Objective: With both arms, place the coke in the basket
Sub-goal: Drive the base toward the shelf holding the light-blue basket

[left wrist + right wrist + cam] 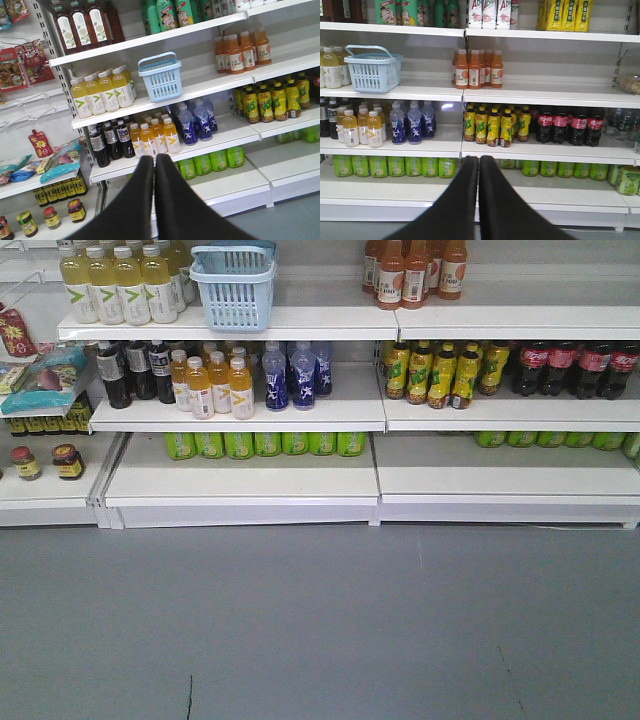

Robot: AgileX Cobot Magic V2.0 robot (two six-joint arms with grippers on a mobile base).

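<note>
We find the basket (235,285) upright on an upper white shelf (320,322), handle up, just to the right of the pale yellow bottles (100,92), which carry a green V mark. We cannot tell from the three views where the can is.

The orange bottles (477,70) stand on the same level, well to the right of the basket. One level down, the cola bottles (567,125) carry red labels with white script too small to read. On the top level, the white bottles (490,12) read "AD". Blue bottles (412,122) stand below the basket, and green drinks (390,166) fill the level under them.

The left gripper (155,160) has its fingers pressed together on nothing, and so has the right gripper (479,160). The floor (320,630) is plain grey.
</note>
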